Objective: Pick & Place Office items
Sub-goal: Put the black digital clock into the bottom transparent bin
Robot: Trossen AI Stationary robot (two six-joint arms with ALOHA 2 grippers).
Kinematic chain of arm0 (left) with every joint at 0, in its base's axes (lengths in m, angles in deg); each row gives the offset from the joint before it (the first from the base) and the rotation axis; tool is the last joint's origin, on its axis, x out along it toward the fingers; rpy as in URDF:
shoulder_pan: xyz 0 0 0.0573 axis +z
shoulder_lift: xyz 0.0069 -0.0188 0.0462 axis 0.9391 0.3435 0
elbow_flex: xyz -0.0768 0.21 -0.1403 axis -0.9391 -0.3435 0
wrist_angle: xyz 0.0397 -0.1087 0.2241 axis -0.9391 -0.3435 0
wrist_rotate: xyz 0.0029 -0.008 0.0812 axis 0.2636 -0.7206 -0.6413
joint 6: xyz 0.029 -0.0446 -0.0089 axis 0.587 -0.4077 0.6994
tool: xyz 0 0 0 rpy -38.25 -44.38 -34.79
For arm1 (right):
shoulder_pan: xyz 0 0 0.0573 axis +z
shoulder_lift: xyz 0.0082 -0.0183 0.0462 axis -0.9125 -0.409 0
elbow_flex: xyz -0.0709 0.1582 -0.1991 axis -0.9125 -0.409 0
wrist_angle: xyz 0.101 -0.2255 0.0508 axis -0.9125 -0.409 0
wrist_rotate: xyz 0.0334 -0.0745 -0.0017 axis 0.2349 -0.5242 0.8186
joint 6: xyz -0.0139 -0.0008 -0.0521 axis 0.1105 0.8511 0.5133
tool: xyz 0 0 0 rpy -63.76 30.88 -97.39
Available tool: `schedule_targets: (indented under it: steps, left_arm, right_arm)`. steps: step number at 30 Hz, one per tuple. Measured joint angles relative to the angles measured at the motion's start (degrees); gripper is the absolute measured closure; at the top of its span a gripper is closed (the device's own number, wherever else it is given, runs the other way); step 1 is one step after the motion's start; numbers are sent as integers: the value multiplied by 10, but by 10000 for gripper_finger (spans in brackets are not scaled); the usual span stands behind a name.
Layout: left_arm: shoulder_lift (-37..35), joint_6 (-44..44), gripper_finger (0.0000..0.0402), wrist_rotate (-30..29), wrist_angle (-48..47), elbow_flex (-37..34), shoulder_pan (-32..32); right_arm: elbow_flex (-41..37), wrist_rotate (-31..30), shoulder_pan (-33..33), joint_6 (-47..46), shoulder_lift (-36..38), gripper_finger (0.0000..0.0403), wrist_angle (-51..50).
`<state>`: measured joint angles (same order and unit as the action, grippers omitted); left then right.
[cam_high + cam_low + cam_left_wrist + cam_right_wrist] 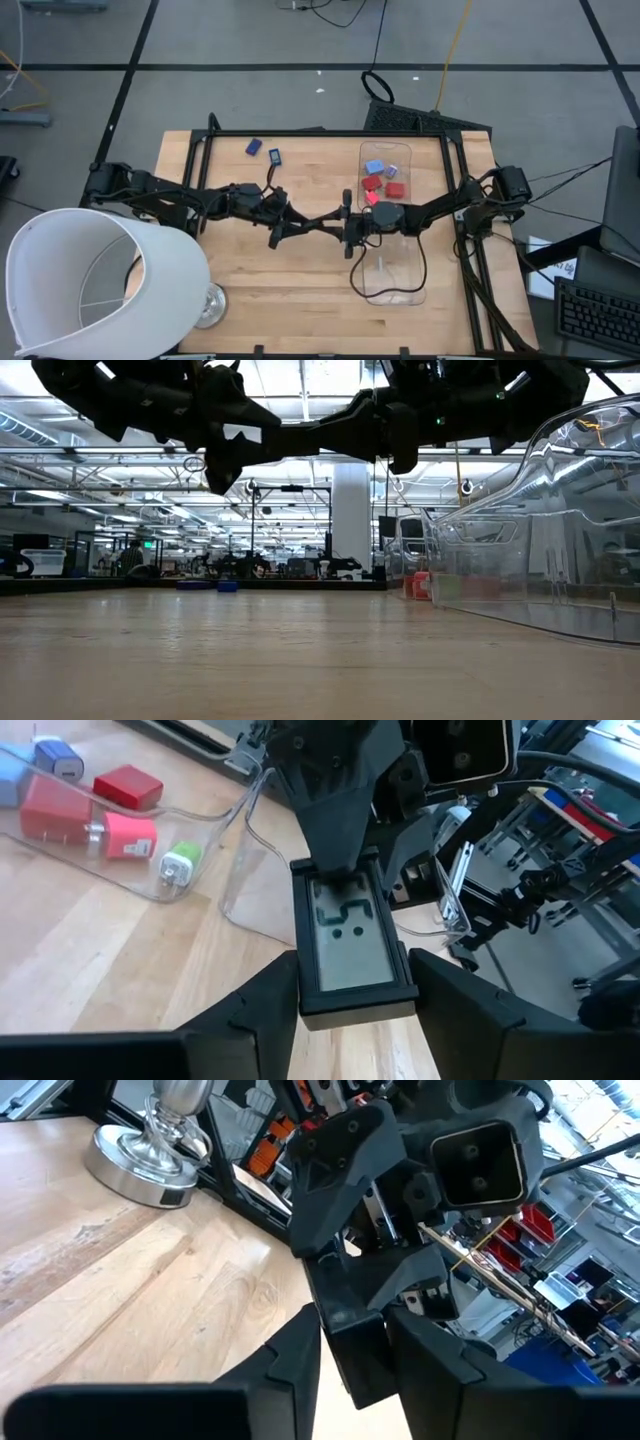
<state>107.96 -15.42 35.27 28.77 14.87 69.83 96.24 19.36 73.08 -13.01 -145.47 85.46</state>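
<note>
A flat black office item with a pale face (350, 945) hangs in the air over the table's middle (318, 220), between both grippers. My left gripper (355, 980) comes from the table's left and is shut on one end of it. My right gripper (352, 1335) comes from the right and is shut on the other end. Red (372, 183) and light blue (375, 167) items lie in the clear tray (392, 290). A green one (180, 865) shows there too. Two blue items (254, 147) (274, 156) lie on the wood at the far left. My left gripper pinches the black item by its two long sides (310, 992) between its two fingers, at the end nearest this arm. The fingers reach in roughly level from the table's left, along the item. It is clear of the table, pale face sideways. My right gripper pinches the item's opposite end (355, 1365) between its two fingers, coming level from the table's right. The item's dark body fills the gap between the fingers. It hangs above the wood, bridging the two grippers.
A big white lampshade (90, 285) lies on its side at the near left corner, beside a shiny round lamp base (208, 305). The clear tray stands along the right side, under the right arm. A black frame (320, 133) runs along the far edge.
</note>
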Motion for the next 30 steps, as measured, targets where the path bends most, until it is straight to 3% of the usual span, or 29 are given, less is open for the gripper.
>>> schedule_targets:
  steps: [11,22,30]
  left_arm:
    - [0,34,183,-23,28,0,1]
    - [-24,68,179,-20,35,0,13]
    - [-126,96,203,-22,-94,0,37]
  right_arm:
    - [0,1,0,0,0,346,-16]
    - [0,1,0,-34,7,339,-29]
    - [0,0,-1,-88,66,346,-116]
